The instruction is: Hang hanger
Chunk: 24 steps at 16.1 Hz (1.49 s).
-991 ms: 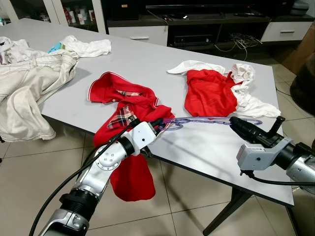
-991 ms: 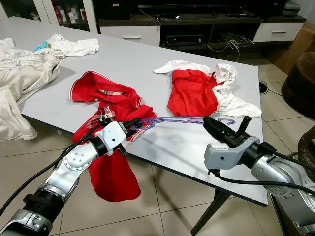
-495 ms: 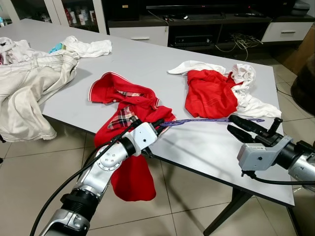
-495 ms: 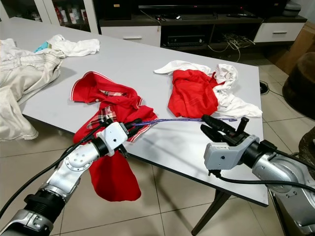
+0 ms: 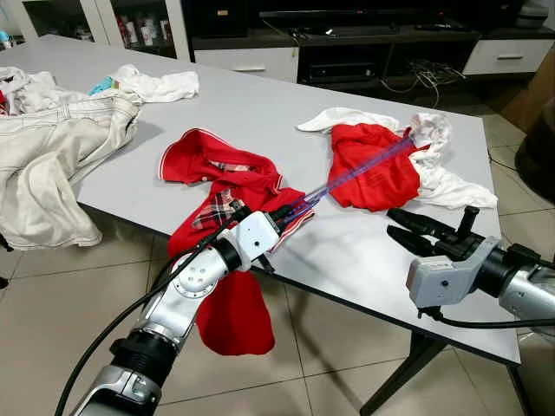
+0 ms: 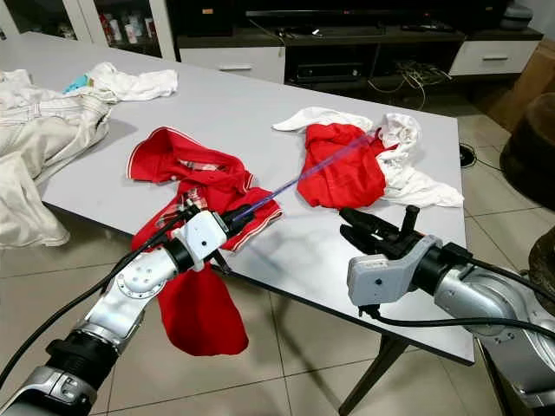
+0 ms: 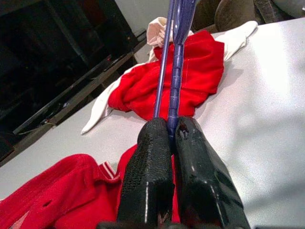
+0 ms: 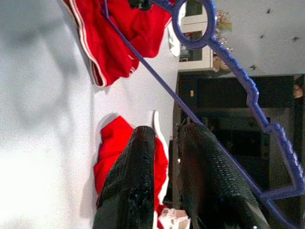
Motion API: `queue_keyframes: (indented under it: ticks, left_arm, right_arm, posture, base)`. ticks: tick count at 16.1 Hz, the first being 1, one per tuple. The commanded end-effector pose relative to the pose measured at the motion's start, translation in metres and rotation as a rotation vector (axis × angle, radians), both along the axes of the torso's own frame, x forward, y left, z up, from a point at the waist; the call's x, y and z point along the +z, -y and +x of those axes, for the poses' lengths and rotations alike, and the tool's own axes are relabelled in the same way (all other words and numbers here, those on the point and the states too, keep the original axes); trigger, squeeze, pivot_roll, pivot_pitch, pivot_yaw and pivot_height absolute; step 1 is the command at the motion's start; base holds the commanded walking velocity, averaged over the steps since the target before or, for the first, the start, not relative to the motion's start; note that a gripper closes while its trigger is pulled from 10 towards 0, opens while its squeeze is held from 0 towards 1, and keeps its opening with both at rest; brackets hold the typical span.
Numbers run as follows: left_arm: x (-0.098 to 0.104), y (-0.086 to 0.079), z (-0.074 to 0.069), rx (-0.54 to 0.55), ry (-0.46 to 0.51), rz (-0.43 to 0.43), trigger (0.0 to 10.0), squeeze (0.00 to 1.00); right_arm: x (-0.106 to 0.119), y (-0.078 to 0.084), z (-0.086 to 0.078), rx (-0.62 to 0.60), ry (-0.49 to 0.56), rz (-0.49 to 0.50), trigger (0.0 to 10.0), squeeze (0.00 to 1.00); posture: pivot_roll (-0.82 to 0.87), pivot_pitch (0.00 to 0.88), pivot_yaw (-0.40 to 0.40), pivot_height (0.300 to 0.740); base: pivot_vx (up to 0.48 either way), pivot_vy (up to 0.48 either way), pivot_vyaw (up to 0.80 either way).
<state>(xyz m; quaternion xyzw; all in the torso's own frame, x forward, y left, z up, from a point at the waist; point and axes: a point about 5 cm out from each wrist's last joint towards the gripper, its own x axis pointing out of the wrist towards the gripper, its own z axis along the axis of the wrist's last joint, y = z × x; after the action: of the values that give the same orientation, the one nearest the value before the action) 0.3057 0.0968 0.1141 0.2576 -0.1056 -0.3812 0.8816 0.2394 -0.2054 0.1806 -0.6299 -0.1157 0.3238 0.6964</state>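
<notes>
The left fingers [image 7: 172, 157] pinch the purple hanger [image 5: 355, 172], which slants up beyond them over the counter [image 5: 364, 260], while the right fingers [image 5: 416, 232] sit slightly parted nearby; I'd keep that pinch firm and the hanger steady while carrying.

the right gripper [image 8: 162, 138] shows two black fingers [image 8: 136, 176] set a little apart, nothing between them. past them a purple hanger [image 8: 248, 95] crosses the air, its round loop and notched arm plain. red garments [image 8: 121, 33] lie on the grey worktop [image 8: 43, 119], with a dark cabinet [image 8: 228, 100] beyond.
</notes>
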Motion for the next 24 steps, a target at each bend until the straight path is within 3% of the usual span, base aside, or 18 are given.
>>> queue_keyframes:
  ticks: [1,2,4,5,6,7,8,10,11,12,13,18,19,20,24]
  left_arm:
    - [-0.005,0.002,0.0,-0.008,-0.021,0.026,10.0,0.0]
    - [-0.005,0.001,0.0,-0.009,-0.022,0.028,10.0,0.0]
    - [-0.006,0.001,0.0,-0.014,-0.027,0.036,10.0,0.0]
    - [-0.008,0.002,-0.001,-0.025,-0.029,0.054,10.0,0.0]
    - [-0.009,0.003,0.0,-0.038,-0.029,0.088,10.0,0.0]
    - [-0.011,0.004,0.001,-0.055,-0.013,0.167,10.0,0.0]
    - [-0.011,0.006,0.004,-0.069,0.009,0.232,10.0,0.0]
    - [-0.008,0.007,0.009,-0.068,0.02,0.261,10.0,0.0]
    - [-0.001,0.007,0.015,-0.053,0.033,0.263,10.0,0.0]
    - [0.0,0.006,0.018,-0.046,0.037,0.266,10.0,0.0]
    - [0.002,0.006,0.02,-0.04,0.045,0.275,10.0,0.0]
    - [0.001,0.01,0.02,-0.075,0.073,0.318,10.0,0.0]
    - [0.0,0.014,0.015,-0.11,0.086,0.33,10.0,0.0]
    - [-0.001,0.017,0.013,-0.124,0.091,0.329,10.0,0.0]
    - [-0.003,0.02,0.008,-0.15,0.111,0.338,10.0,0.0]
  right_arm:
    - [0.002,-0.001,-0.002,0.004,-0.005,-0.007,10.0,0.43]
    - [0.004,0.003,-0.001,-0.009,-0.002,-0.012,10.0,0.44]
    - [0.01,0.009,-0.001,-0.035,0.022,-0.029,10.0,0.55]
    - [0.019,0.01,0.0,-0.045,0.065,-0.036,10.0,0.53]
    - [0.027,0.008,0.001,-0.048,0.108,-0.039,10.0,0.41]
    - [0.028,0.005,0.001,-0.043,0.117,-0.047,10.0,0.0]
    - [0.026,0.003,0.0,-0.041,0.109,-0.05,10.0,0.0]
    - [0.022,0.001,-0.001,-0.04,0.097,-0.051,10.0,0.0]
    - [0.02,-0.002,-0.003,-0.036,0.084,-0.041,10.0,0.11]
    - [0.019,-0.004,-0.004,-0.031,0.08,-0.035,10.0,0.94]
    - [0.019,-0.007,-0.005,-0.021,0.068,-0.024,10.0,1.0]
    - [0.013,-0.017,-0.004,0.0,0.038,-0.045,10.0,1.0]
    - [0.008,-0.022,-0.001,0.004,0.024,-0.061,10.0,0.36]
    - [0.004,-0.024,0.0,0.007,0.011,-0.069,10.0,0.0]
    - [0.0,-0.024,0.008,-0.006,0.015,-0.091,10.0,0.0]
  posture:
    - [-0.15,0.0,0.016,0.74]
    - [-0.15,0.0,0.016,0.74]
    - [-0.15,0.0,0.021,0.74]
    - [-0.16,0.0,0.026,0.74]
    - [-0.16,0.0,0.028,0.74]
    - [-0.17,0.0,0.032,0.74]
    - [-0.17,0.0,0.033,0.74]
    - [-0.17,0.0,0.034,0.74]
    - [-0.17,0.0,0.036,0.74]
    - [-0.17,0.0,0.038,0.74]
    - [-0.17,0.0,0.039,0.74]
    - [-0.17,0.0,0.041,0.74]
    - [-0.17,0.0,0.041,0.74]
    - [-0.16,0.0,0.039,0.74]
    - [-0.15,0.0,0.029,0.74]
  base:
    - [0.0,0.0,0.0]
    - [0.0,0.0,0.0]
    - [0.0,0.0,0.0]
    - [0.0,0.0,0.0]
    - [0.0,0.0,0.0]
    - [0.0,0.0,0.0]
    - [0.0,0.0,0.0]
    - [0.0,0.0,0.0]
    - [0.0,0.0,0.0]
    - [0.0,0.0,0.0]
    - [0.0,0.0,0.0]
    - [0.0,0.0,0.0]
    - [0.0,0.0,0.0]
    - [0.0,0.0,0.0]
    - [0.0,0.0,0.0]
